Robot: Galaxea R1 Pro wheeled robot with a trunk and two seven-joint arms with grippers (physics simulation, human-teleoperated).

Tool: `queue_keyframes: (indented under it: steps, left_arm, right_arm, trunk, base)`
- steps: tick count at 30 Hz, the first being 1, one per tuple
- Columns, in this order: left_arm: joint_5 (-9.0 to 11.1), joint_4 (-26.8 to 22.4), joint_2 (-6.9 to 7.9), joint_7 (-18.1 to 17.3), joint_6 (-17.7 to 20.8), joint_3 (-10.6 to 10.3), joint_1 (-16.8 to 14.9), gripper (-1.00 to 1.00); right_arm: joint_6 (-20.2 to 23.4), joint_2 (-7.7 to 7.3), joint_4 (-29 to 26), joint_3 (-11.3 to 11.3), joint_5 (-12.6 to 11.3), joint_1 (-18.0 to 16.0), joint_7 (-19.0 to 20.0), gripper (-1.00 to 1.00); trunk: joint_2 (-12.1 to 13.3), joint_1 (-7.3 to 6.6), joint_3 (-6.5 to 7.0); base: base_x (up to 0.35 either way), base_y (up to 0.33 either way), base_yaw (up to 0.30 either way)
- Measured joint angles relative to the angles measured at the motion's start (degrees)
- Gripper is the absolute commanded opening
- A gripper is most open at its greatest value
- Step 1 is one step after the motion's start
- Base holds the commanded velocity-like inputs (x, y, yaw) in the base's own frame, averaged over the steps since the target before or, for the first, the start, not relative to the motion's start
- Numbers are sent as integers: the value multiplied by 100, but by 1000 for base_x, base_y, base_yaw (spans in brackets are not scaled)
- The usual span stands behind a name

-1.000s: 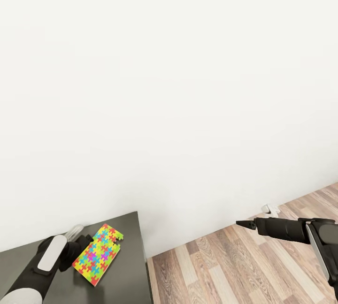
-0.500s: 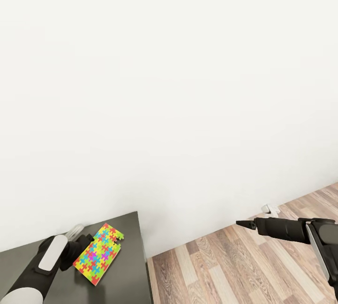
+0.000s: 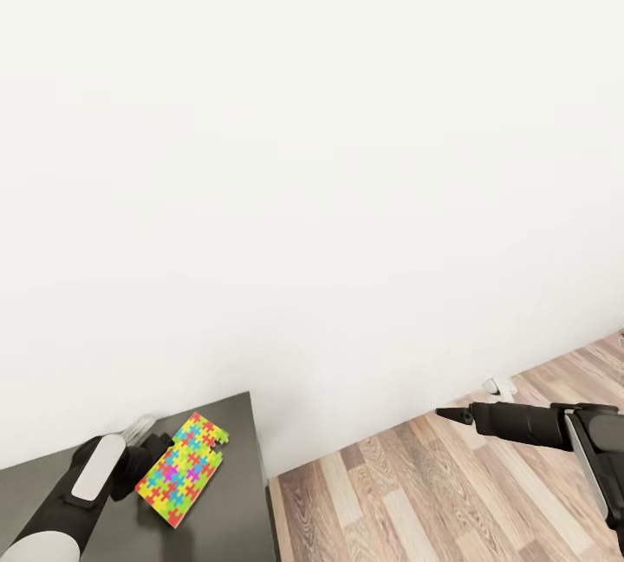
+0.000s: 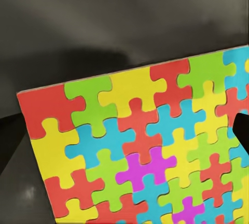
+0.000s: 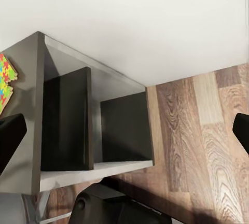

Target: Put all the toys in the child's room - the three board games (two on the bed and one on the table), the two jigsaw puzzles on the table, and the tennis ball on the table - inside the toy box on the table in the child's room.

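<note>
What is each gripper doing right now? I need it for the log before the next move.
Left gripper: closed on the jigsaw puzzle, it seems.
Right gripper: open, empty.

Left arm enters at the lower left of the head view, forearm angled up and right, its left gripper (image 3: 159, 451) closed on the jigsaw puzzle (image 3: 183, 470), holding it. Right arm reaches in from the lower right edge, roughly level, pointing left. Right gripper (image 3: 451, 414) fingers spread wide, holding nothing.
</note>
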Motion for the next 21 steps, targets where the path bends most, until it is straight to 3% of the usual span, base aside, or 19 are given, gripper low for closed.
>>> queue_keyframes:
  steps: [7, 11, 21]
  left_arm:
    - [2, -3, -10, -43, -1, -14, -2, 100]
    - [1, -4, -12, -83, -5, -145, -5, 100]
    - [-8, -3, -10, -107, -9, -404, -7, 100]
  right_arm:
    - [0, 0, 1, 0, 0, 1, 0, 100]
    - [0, 0, 1, 0, 0, 0, 0, 100]
    - [0, 0, 0, 1, 1, -1, 0, 100]
  trunk:
    - [0, 0, 0]
    - [0, 0, 0]
    - [0, 0, 0]
  base:
    - [0, 0, -235]
    - [0, 0, -182]
    - [0, 0, -60]
